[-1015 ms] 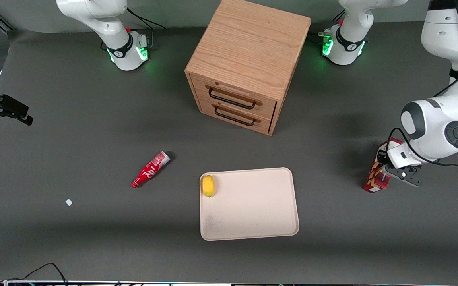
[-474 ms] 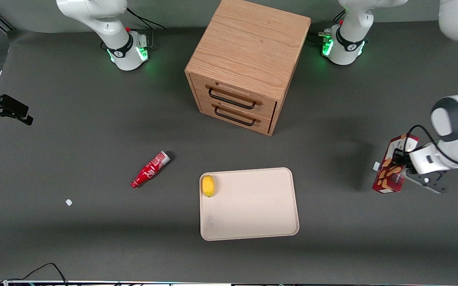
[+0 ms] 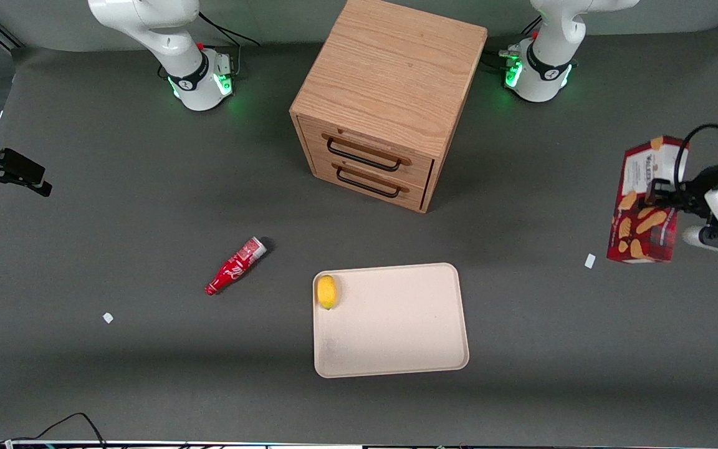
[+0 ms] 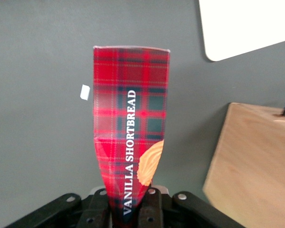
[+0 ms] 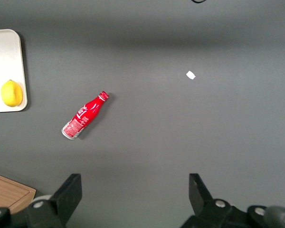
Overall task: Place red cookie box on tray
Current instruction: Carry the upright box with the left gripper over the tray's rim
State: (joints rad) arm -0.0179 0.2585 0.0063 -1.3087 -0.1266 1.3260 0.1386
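Aloft, the tool point(image 3: 663, 201) is clamped on the red cookie box point(image 3: 644, 202), well apart from the tray point(image 3: 396, 349).

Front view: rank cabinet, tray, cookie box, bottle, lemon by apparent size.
1. Wooden two-drawer cabinet
2. Flat beige tray
3. Dark-red cookie box, held aloft in the left gripper, so nearer the camera and looking bigger
4. Small red bottle
5. Yellow lemon

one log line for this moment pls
phase: carry | tool: shut on red cookie box, lifted off table at working arm's end | tray: holds lemon only, box not yet placed
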